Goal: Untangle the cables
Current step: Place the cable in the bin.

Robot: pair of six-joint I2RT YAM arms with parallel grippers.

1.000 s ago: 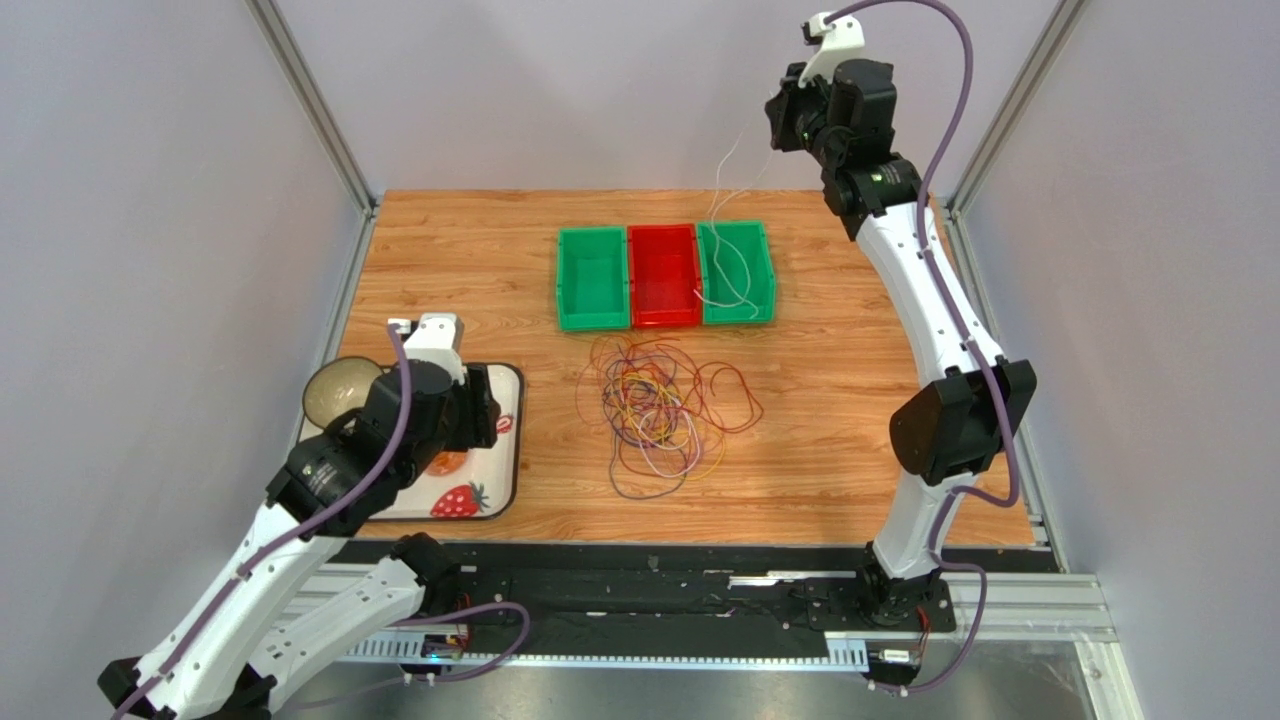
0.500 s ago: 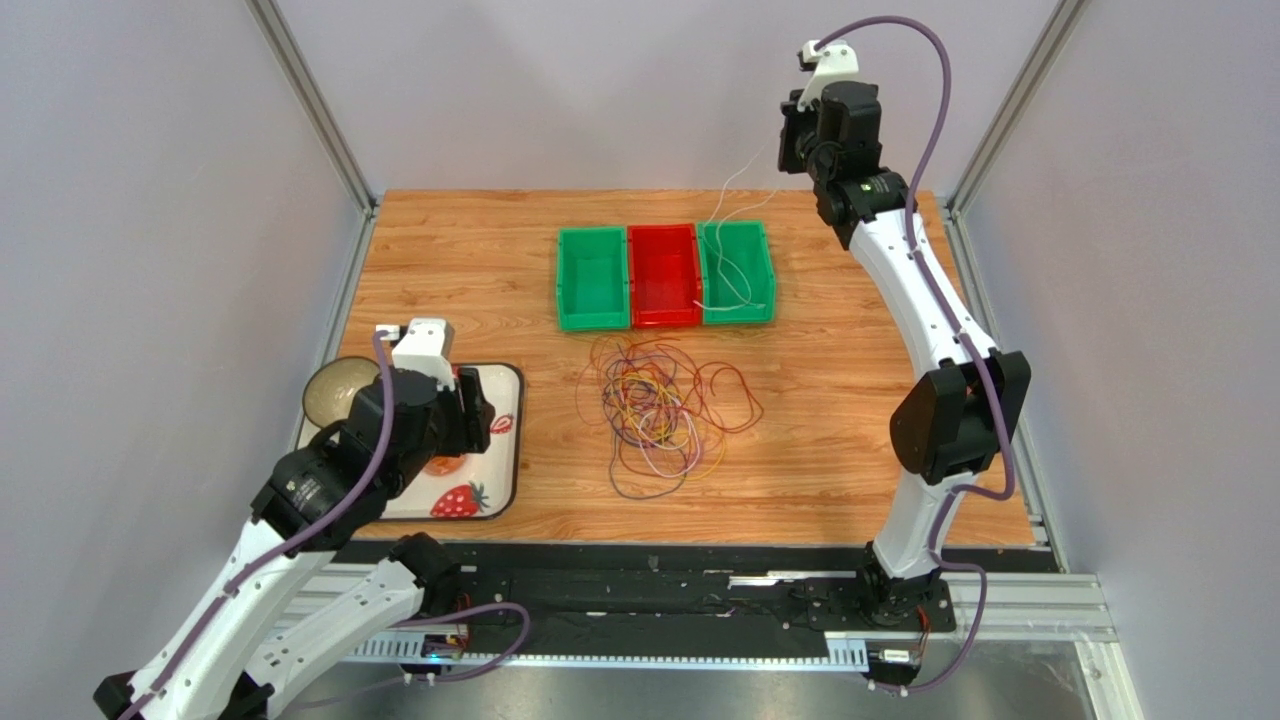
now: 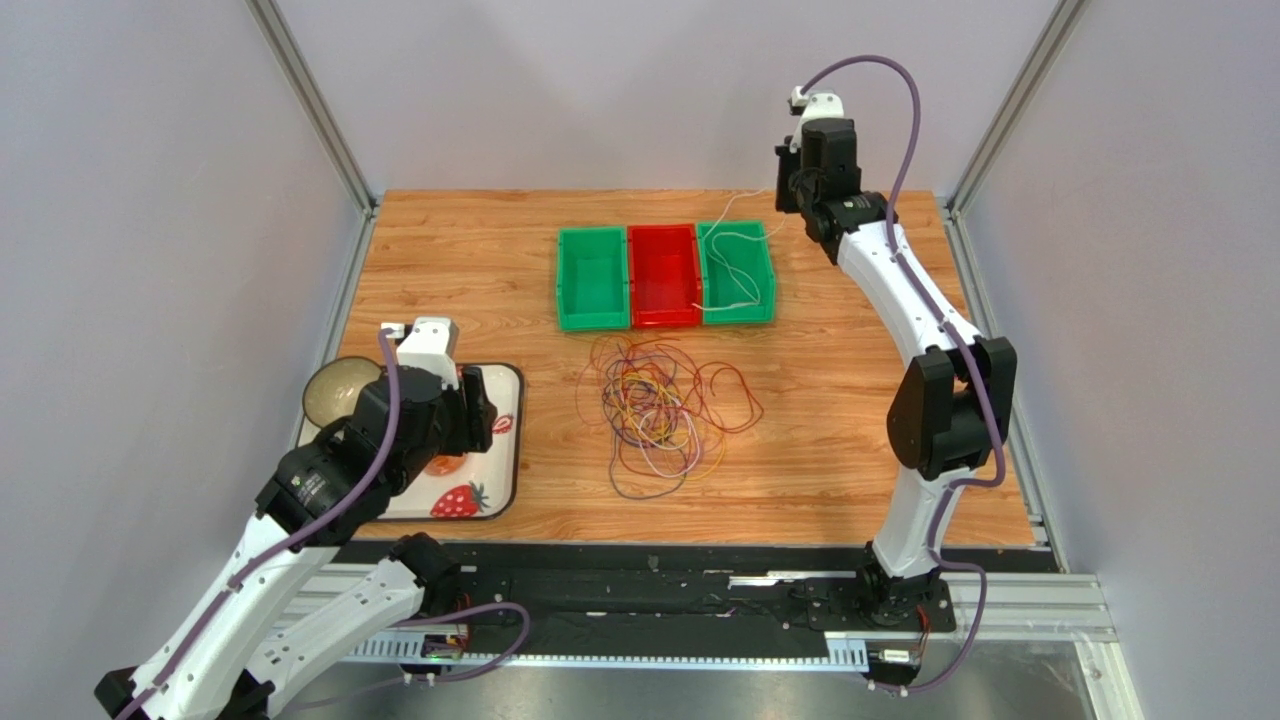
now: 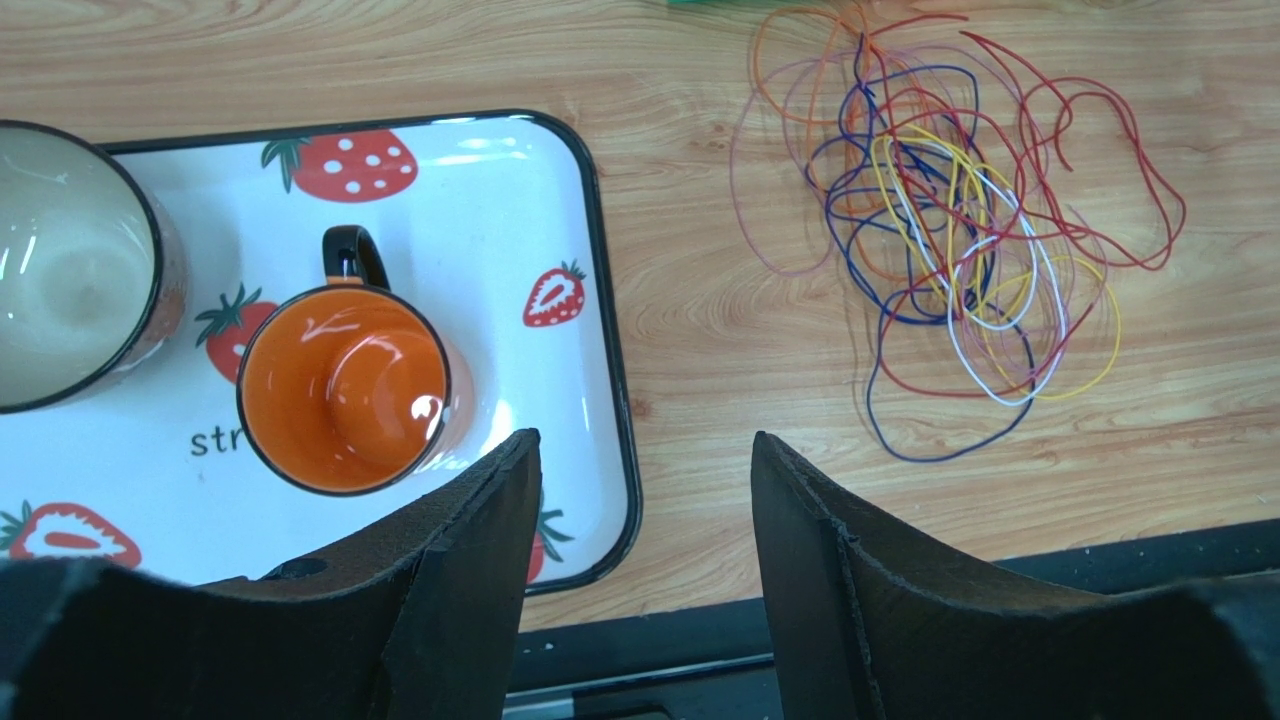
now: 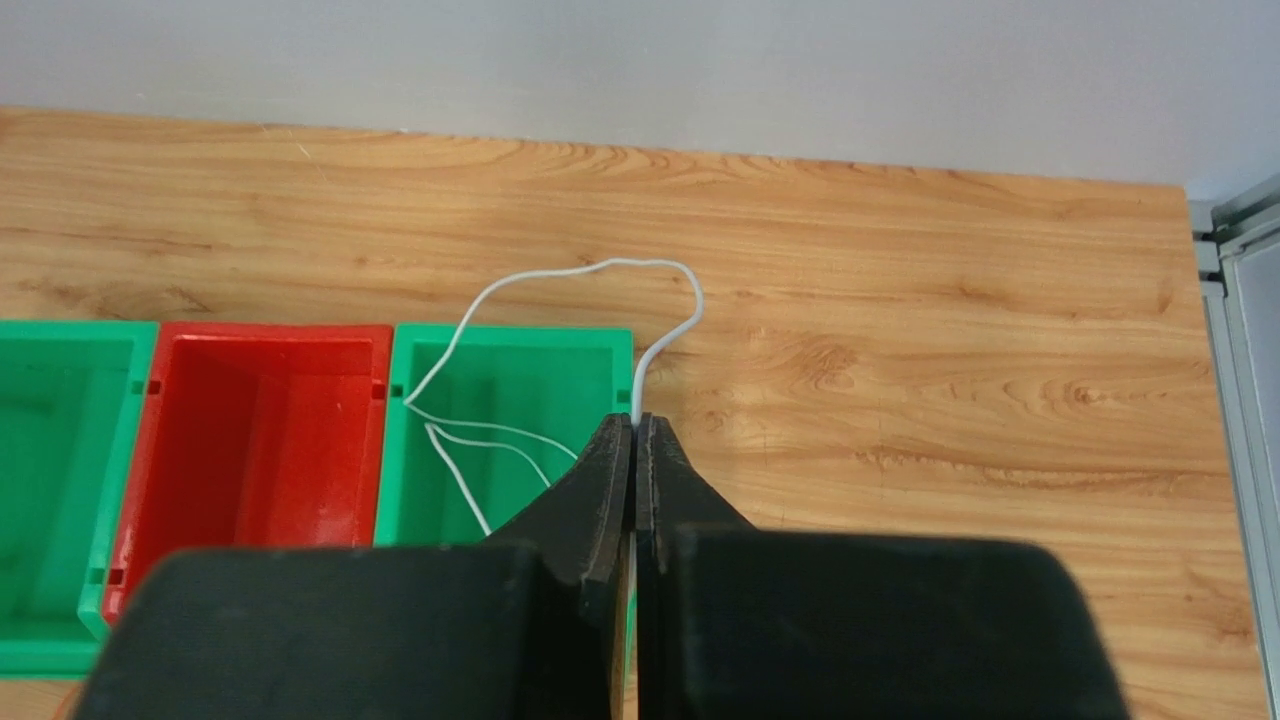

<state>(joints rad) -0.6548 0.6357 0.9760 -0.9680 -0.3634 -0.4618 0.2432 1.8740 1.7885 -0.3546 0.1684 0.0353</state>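
Observation:
A tangle of thin cables (image 3: 657,408) (image 4: 957,270) in red, purple, yellow and white lies on the wooden table in front of the bins. My right gripper (image 5: 636,426) (image 3: 784,180) is shut on one white cable (image 5: 579,285) that arcs from its tips into the right green bin (image 3: 736,272) (image 5: 496,405). My left gripper (image 4: 639,458) is open and holds nothing. It hovers over the right edge of the strawberry tray (image 4: 586,225) (image 3: 504,450), left of the tangle.
Three bins stand in a row at the back: green (image 3: 592,276), red (image 3: 663,276) (image 5: 256,435) and green. An orange mug (image 4: 346,387) and a bowl (image 4: 60,270) (image 3: 337,390) sit on the tray. A black rail (image 3: 676,578) runs along the table's near edge.
My right arm has come down and towards the back right bin with the white cable, which now hangs lower and slacker. The left arm has barely shifted.

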